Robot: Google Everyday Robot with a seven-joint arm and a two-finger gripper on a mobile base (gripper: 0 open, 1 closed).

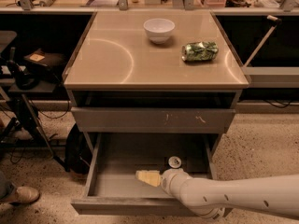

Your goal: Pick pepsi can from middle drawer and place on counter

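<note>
The hand, wide or narrow I cannot tell, hangs inside the open drawer near the pepsi can, which stands at the back right, so a careless sideways approach may tip it over.

Speckled floor. Dark bench behind, clutter on top. Black stand left, shoe below it; gripper sits low inside the open drawer.
</note>
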